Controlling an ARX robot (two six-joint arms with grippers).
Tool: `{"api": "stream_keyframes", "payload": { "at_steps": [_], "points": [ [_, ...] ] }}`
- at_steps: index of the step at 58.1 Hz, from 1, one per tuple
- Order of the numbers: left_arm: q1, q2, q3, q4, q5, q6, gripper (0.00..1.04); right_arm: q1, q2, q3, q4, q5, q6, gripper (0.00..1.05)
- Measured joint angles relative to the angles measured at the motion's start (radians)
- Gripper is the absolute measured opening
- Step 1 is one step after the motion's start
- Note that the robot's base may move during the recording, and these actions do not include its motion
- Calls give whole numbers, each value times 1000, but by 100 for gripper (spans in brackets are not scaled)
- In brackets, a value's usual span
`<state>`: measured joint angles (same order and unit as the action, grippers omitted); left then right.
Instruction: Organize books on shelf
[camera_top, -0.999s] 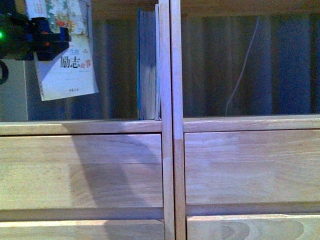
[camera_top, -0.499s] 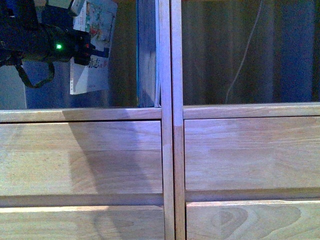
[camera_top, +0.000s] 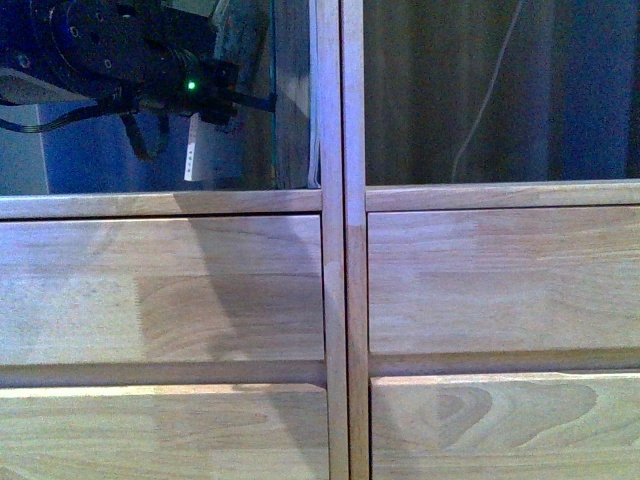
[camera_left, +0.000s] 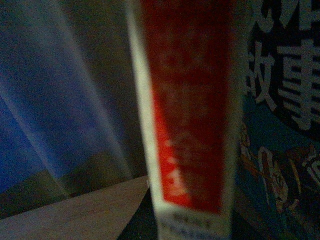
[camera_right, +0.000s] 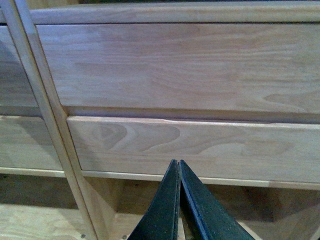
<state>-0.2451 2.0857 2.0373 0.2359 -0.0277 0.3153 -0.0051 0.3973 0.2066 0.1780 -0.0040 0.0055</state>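
In the front view my left gripper (camera_top: 222, 100) reaches into the upper left compartment of the light wood shelf (camera_top: 335, 260). It is shut on the thin paperback book (camera_top: 199, 158), of which only a pale strip shows below the black arm. The thicker book (camera_top: 292, 100), with a teal edge, stands upright against the central double upright. The left wrist view is filled by the paperback's white spine with its red patch (camera_left: 192, 115); a printed dark-blue cover (camera_left: 282, 130) lies just beside it. My right gripper (camera_right: 176, 164) is shut on nothing, low in front of the drawer fronts (camera_right: 200, 65).
The compartment floor (camera_left: 70, 215) runs under the paperback. A pale cable (camera_top: 485, 110) hangs in the upper right compartment. Four flat drawer fronts (camera_top: 160, 290) fill the lower front view. An open compartment (camera_right: 250, 205) lies below the drawers near my right gripper.
My left arm has moved right with the paperback, turning it edge-on close to the teal-edged book. The shelf now sits higher in the picture.
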Motion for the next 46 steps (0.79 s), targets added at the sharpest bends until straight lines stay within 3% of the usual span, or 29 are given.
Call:
{"api": "stream_keyframes", "payload": {
  "at_steps": [23,46],
  "points": [
    [-27,2,-31,-14,8,5,7,2,-108,-105,4,0,0,3],
    [-14,-34,-182,65,34,2,66,2,-188,-151,-26,0,0,3]
  ]
}}
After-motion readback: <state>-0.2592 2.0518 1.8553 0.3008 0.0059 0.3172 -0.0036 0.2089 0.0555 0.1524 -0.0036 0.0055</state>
